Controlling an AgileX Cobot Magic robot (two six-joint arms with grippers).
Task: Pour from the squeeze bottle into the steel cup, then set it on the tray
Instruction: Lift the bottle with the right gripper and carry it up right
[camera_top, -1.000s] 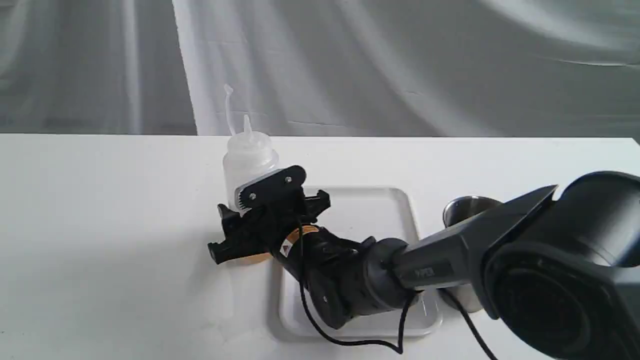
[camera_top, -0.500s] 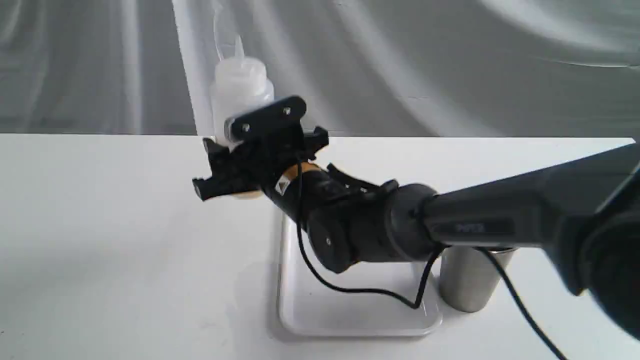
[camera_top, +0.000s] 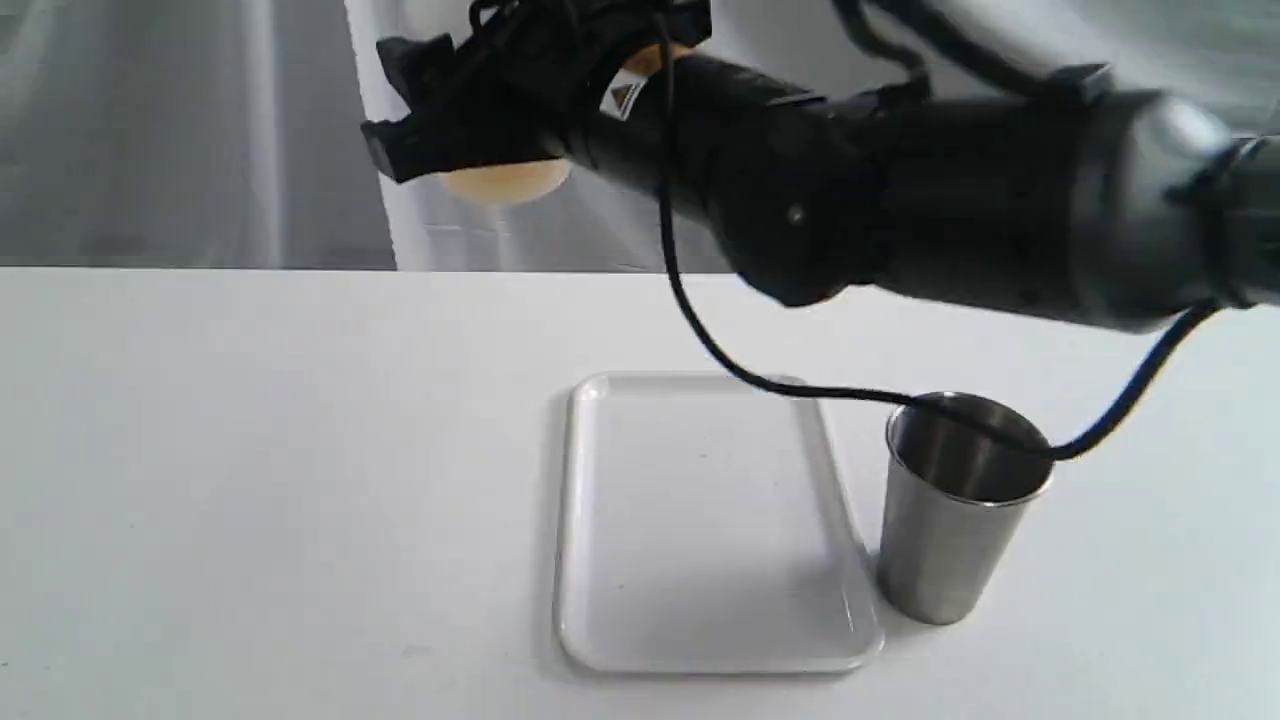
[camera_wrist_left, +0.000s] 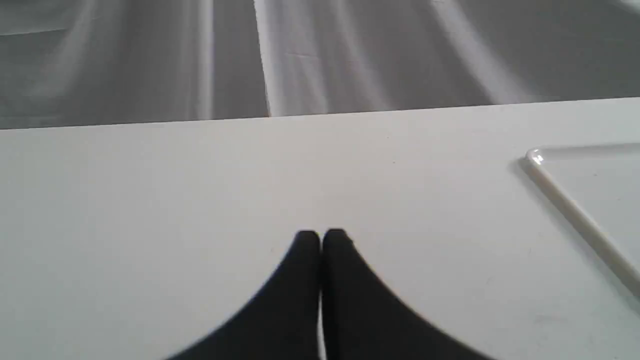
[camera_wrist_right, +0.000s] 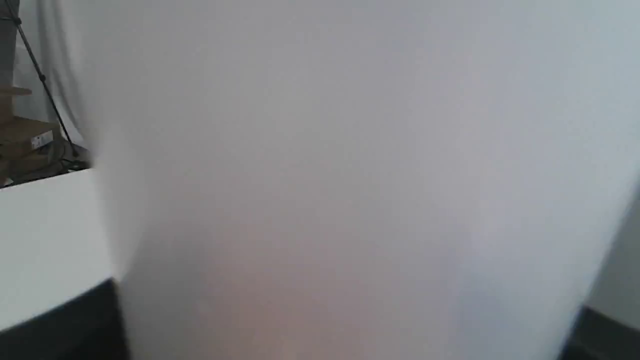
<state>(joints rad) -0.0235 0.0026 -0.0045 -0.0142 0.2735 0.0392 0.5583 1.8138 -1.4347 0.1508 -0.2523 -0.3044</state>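
High at the top edge of the exterior view my right gripper (camera_top: 480, 95) is shut on the squeeze bottle (camera_top: 505, 180); only its amber-tinted base shows below the fingers, the rest is cut off. That bottle's whitish wall (camera_wrist_right: 350, 175) fills the right wrist view. The white tray (camera_top: 590, 560) lies flat mid-table, nothing on it. The steel cup (camera_top: 950, 530) stands upright just right of the tray. My left gripper (camera_wrist_left: 320, 237) hovers low over bare table, fingers pressed together and holding nothing; the tray's corner (camera_wrist_left: 560, 192) lies off to its side.
The right arm (camera_top: 950, 210) spans the upper right of the exterior view, and its black cable (camera_top: 760, 380) droops across the tray's far end and over the cup's mouth. A grey cloth backdrop hangs behind the white table (camera_top: 250, 480).
The right arm has lifted the bottle from the table left of the tray straight up to the top of the view, uncovering the tray and the cup.
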